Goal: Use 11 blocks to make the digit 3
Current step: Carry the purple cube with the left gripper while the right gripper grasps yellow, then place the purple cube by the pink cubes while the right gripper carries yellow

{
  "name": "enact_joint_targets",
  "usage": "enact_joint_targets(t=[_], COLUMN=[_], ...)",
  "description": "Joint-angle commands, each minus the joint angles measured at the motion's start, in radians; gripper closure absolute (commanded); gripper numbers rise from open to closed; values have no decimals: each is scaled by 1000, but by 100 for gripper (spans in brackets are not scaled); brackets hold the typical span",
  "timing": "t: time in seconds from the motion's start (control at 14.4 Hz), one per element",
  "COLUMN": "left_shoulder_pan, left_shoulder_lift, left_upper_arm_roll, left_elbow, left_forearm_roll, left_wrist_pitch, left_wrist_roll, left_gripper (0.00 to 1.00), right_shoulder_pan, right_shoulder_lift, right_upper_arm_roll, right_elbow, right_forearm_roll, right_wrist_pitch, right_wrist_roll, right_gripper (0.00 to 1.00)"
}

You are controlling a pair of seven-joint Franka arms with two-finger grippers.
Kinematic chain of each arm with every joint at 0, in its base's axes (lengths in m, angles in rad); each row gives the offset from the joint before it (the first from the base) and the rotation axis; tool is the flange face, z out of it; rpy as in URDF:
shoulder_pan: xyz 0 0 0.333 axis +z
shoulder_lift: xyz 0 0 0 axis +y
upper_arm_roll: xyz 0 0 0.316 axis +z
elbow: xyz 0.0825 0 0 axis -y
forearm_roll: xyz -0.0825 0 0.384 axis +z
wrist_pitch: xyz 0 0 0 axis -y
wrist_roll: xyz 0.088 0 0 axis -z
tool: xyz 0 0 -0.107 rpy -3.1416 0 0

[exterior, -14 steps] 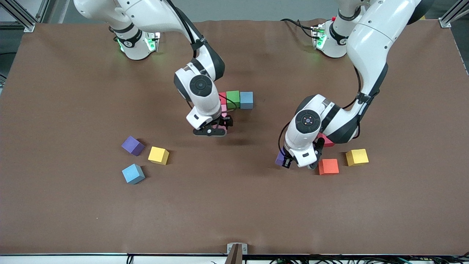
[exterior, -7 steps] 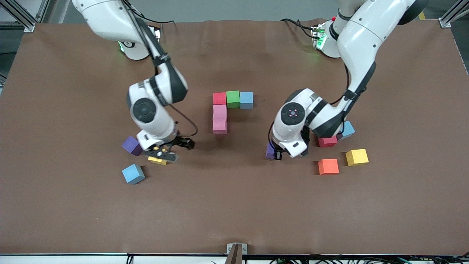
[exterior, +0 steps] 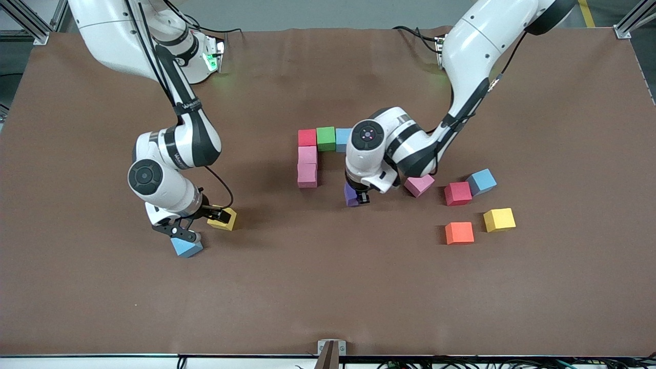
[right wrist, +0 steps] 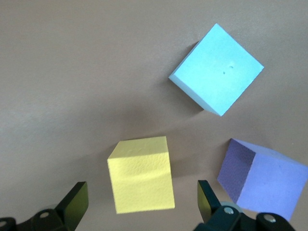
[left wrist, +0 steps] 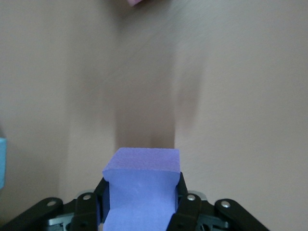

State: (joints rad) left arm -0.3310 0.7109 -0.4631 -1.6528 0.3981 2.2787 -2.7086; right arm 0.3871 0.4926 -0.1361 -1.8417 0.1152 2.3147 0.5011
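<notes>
Brown table (exterior: 328, 287) | left pincer (exterior: 357, 197) clamps purple block (exterior: 350, 195) | right pincer (exterior: 192, 225) spread above yellow block (exterior: 225, 219)

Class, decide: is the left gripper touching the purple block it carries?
Touching. In the left wrist view, the left gripper has both fingers pressed flat against the sides of the purple block, with no gap.
</notes>
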Motion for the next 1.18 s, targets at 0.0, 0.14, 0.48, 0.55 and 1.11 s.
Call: enact_joint_targets(t=[0.0,0.14,0.48,0.55,1.11], left_shoulder_pan=[-43,-82,-140,-142,-164], left_shoulder_lift=[68,91,136,139,136], left_upper_arm_roll=[4,10,15,15,15], left_elbow=[77,109,140,140,128], left_forearm_roll=[-11,-30,-44,-44,-39], left_wrist_pitch=[-1,-1,-1,-1,-8], left_wrist_roll=[-71,-94,-108,-108,-108], left_gripper=[68,68,66,66,65], right_shoulder_pan=[-4,3,4,4,51], right_shoulder_lift=[24,46,72,72,54], right_upper_arm_roll=[18,18,18,18,24], right_elbow=[-36,-36,-34,-34,44], right_forearm_roll=[-3,-3,-3,-3,0], right_wrist_pitch=[67,87,106,104,10], right_wrist_roll=[-9,-10,-67,-69,-58], right_gripper=[0,0,12,32,100])
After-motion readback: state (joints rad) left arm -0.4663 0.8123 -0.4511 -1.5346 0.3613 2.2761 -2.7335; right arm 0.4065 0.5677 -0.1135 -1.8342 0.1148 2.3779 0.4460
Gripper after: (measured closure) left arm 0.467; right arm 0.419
